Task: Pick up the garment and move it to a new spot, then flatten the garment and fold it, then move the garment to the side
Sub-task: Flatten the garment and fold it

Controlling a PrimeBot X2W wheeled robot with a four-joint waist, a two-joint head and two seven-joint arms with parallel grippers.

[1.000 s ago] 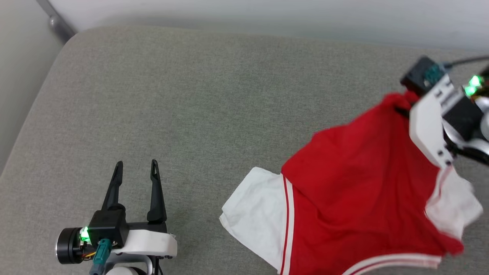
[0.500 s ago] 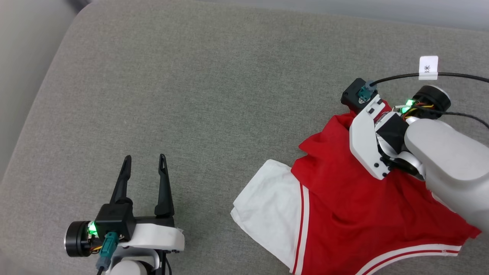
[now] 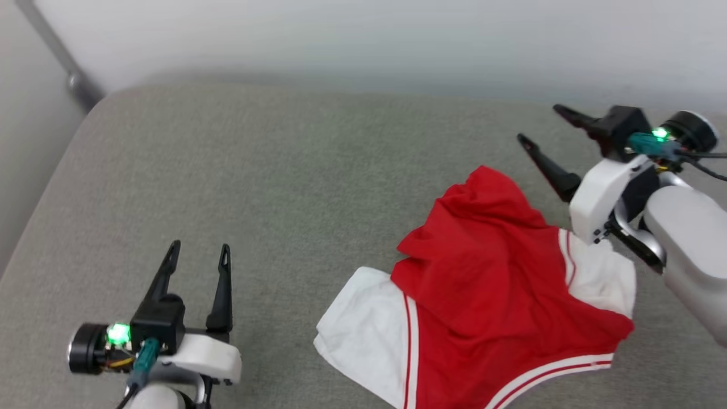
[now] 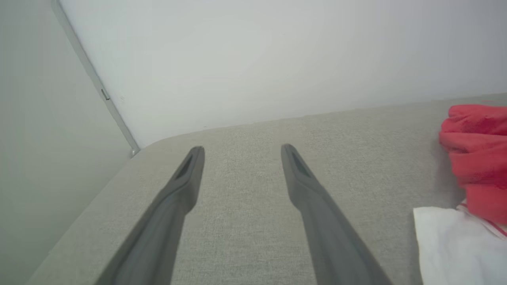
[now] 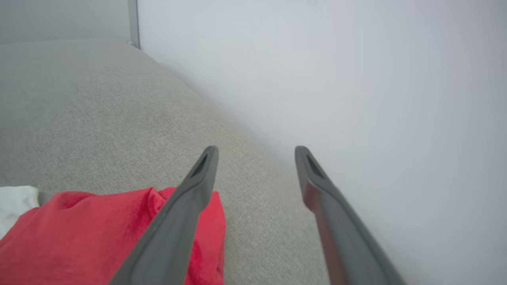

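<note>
Left gripper [image 3: 201,245] and right gripper [image 3: 538,122] both spread wide, empty; garment [image 3: 488,267] rumpled on cushion [image 3: 284,170].

Matt red-and-white jersey cloth garment [image 3: 488,284] on coarse grey woven upholstery [image 3: 284,170]; smooth matt dark plastic fingers [image 4: 305,190].

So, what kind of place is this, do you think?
Probably an indoor test corner: a wide grey fabric-covered surface against a plain white wall, a metal rail in the corner, the garment lying there.

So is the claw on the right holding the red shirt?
No, the right gripper has its two fingers spread apart with nothing between them, and the garment lies loose on the grey cushion beside it.
</note>
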